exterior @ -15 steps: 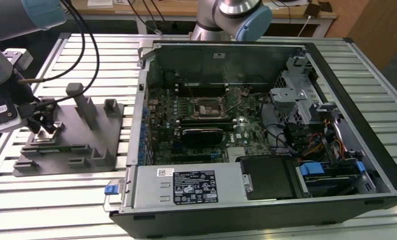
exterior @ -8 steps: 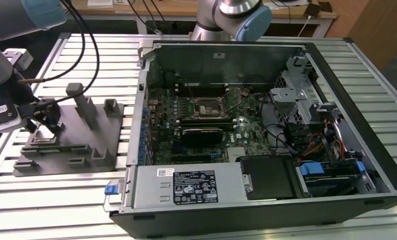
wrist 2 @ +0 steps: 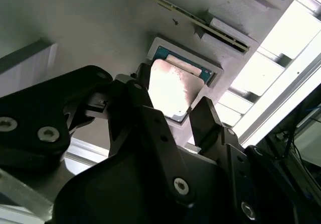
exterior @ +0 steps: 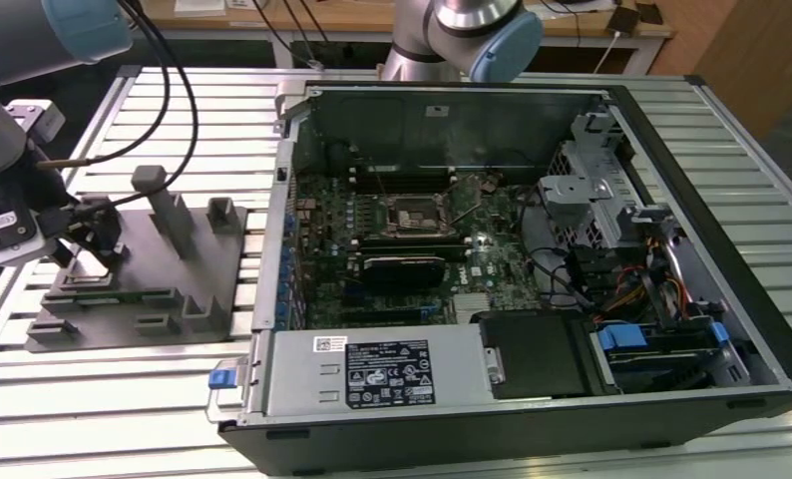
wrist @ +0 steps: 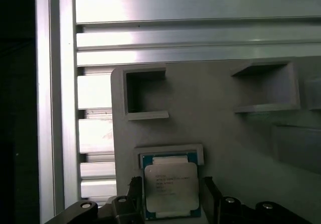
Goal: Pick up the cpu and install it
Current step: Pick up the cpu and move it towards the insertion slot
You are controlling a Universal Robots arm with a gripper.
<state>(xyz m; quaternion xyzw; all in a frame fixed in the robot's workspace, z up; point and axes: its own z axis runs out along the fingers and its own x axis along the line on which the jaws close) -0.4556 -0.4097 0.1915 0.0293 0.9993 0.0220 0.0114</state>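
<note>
The cpu [wrist: 170, 186] is a flat square chip with a pale metal top, lying in a shallow pocket of a grey fixture plate [wrist: 225, 133]. In both wrist views my gripper [wrist: 170, 191] is low over it, one black finger on each side of the chip with narrow gaps, open. The second wrist view shows the cpu [wrist 2: 173, 88] glaring bright between the fingertips of the gripper [wrist 2: 174, 96]. In the exterior view the gripper [exterior: 90, 239] is at the fixture plate [exterior: 144, 289] on that view's left. The motherboard socket [exterior: 414, 213] sits inside the open computer case [exterior: 715, 230].
Grey upright posts [exterior: 170, 215] stand on the fixture plate close to the gripper. The case lies on a slatted aluminium table [exterior: 130, 399]; its walls, drive cage [exterior: 590, 195] and power supply [exterior: 383, 369] surround the motherboard. A second arm's base [exterior: 470, 35] is behind the case.
</note>
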